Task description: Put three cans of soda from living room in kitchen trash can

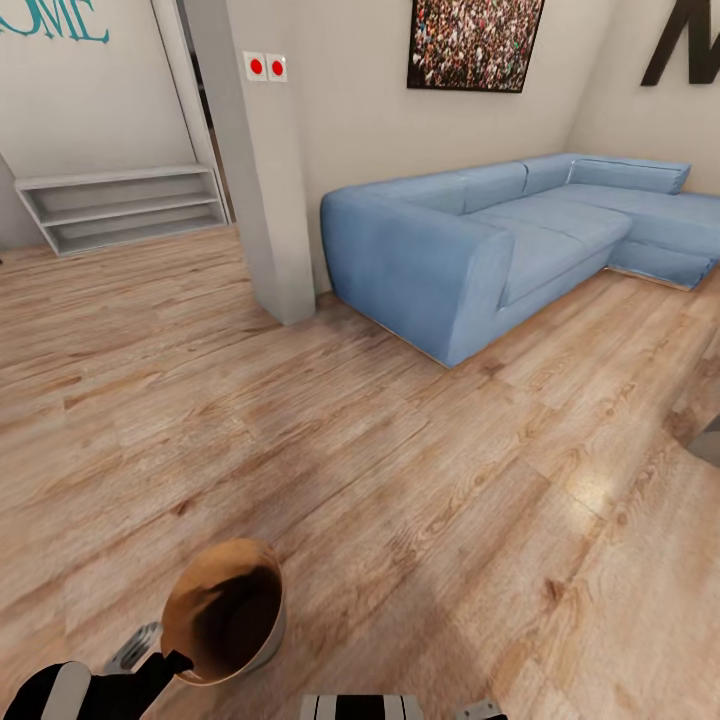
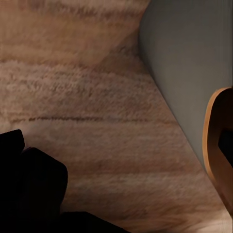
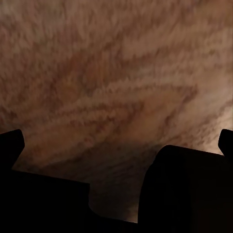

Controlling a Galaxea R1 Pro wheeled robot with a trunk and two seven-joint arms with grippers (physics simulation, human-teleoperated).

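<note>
Coppery, one tash can point(image 1: 225, 612) hangs at the left gripper point(image 1: 160, 662), its grasp unclear; right gripper point(image 3: 116, 141) spread wide.

Trash can point(image 1: 222, 612): round, coppery-brown, tapered, dark inside, tilted with mouth toward head camera, low at left over light wood plank floor point(image 1: 400, 480). Rim and grey outer wall seen close in left wrist view point(image 2: 213, 141). Held or not: could not tell.

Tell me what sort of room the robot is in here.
Most likely a living room: a blue L-shaped sofa stands on light wood plank floor, with a framed picture on the wall above it. The coppery bin sits low by the left arm.
</note>
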